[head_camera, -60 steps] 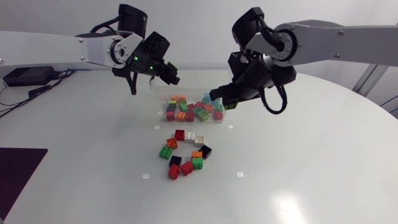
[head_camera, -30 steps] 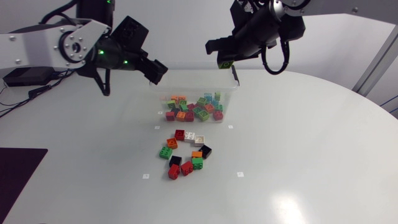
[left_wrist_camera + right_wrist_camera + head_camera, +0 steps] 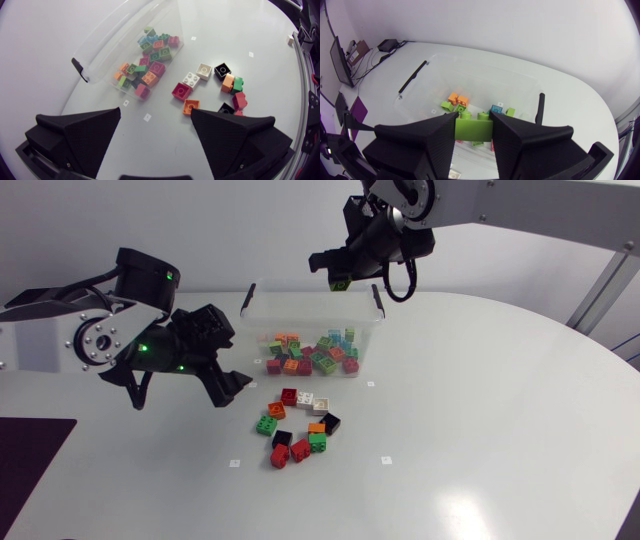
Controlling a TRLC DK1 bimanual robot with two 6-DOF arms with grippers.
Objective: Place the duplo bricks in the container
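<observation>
Bench: white, glossy, curved edge, with soft glare patches. A dark mat lies at its left side, cut off by the head view's edge. Four small white markers sit around the brick area, any print on them too small to tell.

Clear container stands at the far side of the bench, black handles at both ends. Mixed-colour bricks in container are piled so that they overlap, and a count is not possible. Loose bricks cluster on the bench just in front of it.

Right hand is high over the container's far rim, clenched on a green brick whose sides are hidden by the fingers.

Left hand is released, fingers wide apart, over bare bench beside the loose bricks. One finger hides part of that cluster in the left wrist view.
</observation>
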